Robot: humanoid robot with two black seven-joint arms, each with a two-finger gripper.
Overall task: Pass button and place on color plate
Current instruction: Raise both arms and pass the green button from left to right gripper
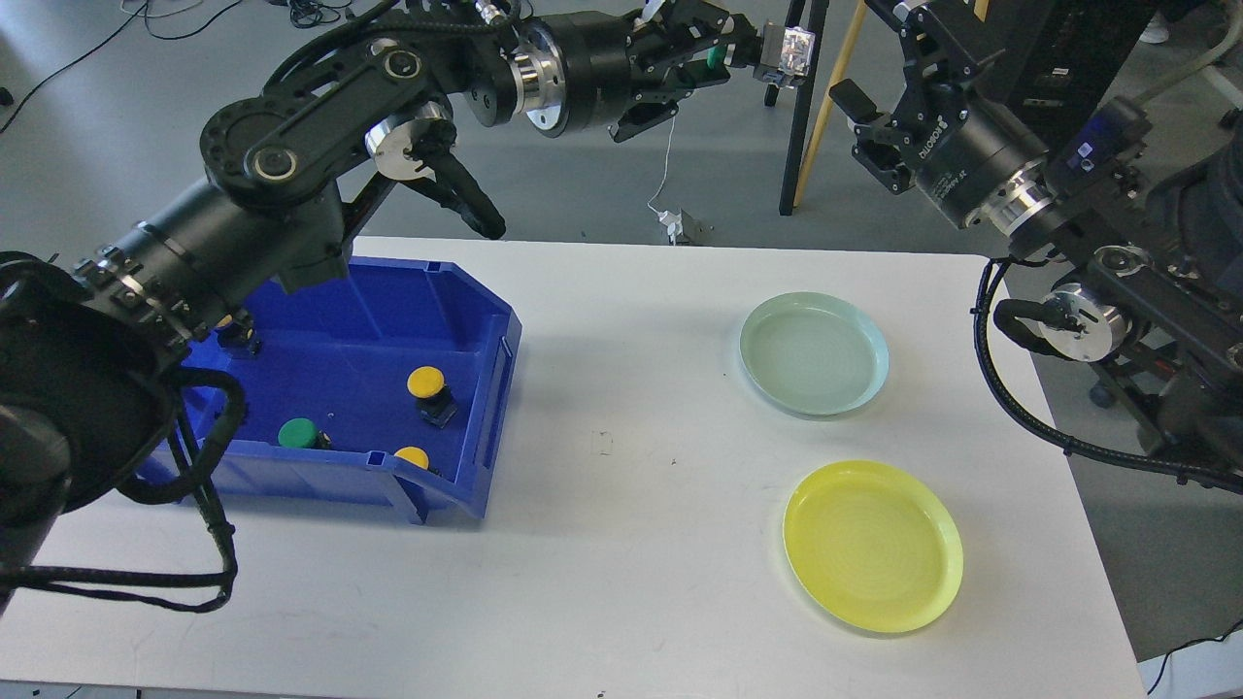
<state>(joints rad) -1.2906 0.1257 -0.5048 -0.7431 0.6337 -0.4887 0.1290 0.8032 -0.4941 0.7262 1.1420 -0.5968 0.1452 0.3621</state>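
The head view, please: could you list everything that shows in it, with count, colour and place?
table: one, white, fills the middle of the view
bin: one, blue, on the table's left side
buttons in the bin: three plainly seen, two yellow and one green; a fourth, partly hidden, at the back left
green plate: one, pale green, right side, farther from me
yellow plate: one, right side, nearer
held button: one, green, in the left gripper above the table's far edge
left gripper: black, top centre
right gripper: black, top right, nothing seen in it
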